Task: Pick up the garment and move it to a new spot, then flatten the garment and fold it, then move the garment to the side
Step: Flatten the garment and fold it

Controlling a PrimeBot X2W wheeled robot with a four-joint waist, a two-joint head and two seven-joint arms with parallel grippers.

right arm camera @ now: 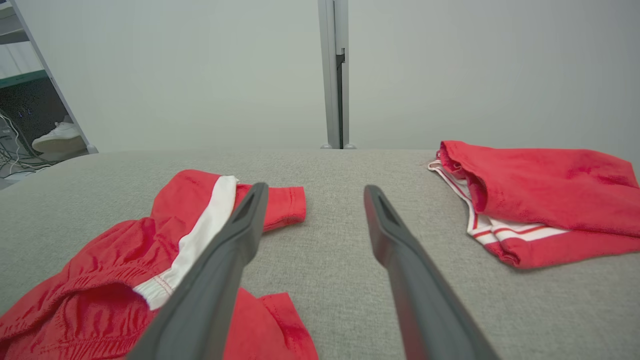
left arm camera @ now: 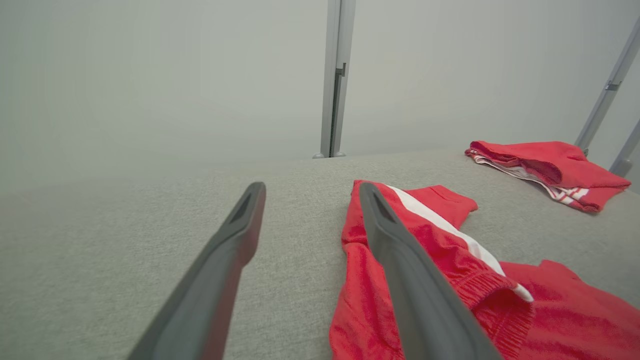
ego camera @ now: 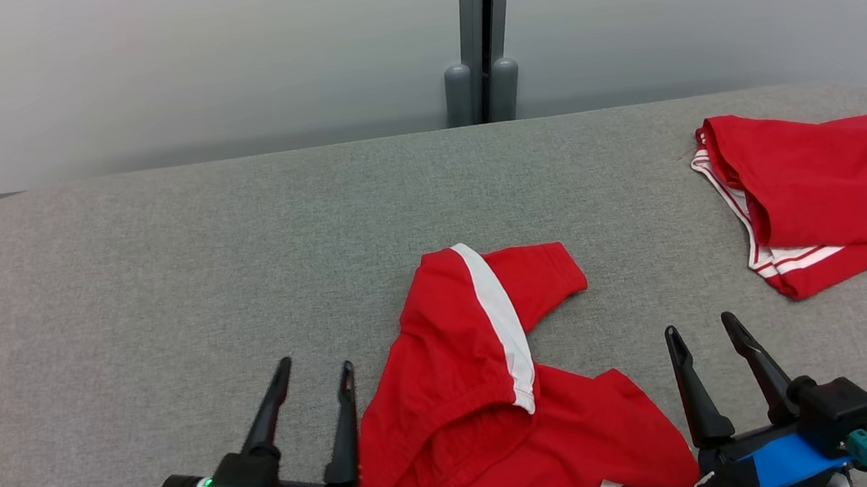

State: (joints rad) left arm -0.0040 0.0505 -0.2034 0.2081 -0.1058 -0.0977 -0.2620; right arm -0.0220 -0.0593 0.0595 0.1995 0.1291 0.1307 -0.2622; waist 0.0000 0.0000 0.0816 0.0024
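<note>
A crumpled red garment (ego camera: pixel 486 396) with a white side stripe lies on the grey table, near the front edge and between my two arms. It shows at the right of the left wrist view (left arm camera: pixel 450 260) and at the lower left of the right wrist view (right arm camera: pixel 150 270). My left gripper (ego camera: pixel 315 371) stands open just left of the garment, empty; its right finger (left arm camera: pixel 400 260) is close over the cloth's edge. To the garment's right, my right gripper (ego camera: pixel 698 328) is open with bare table between its fingers (right arm camera: pixel 400 260).
A second red garment (ego camera: pixel 821 194) with white trim lies folded at the table's far right. The grey table (ego camera: pixel 170 282) ends at a pale wall with a grey post (ego camera: pixel 480 43). A white shoe (right arm camera: pixel 57 137) and cables sit off the table's left.
</note>
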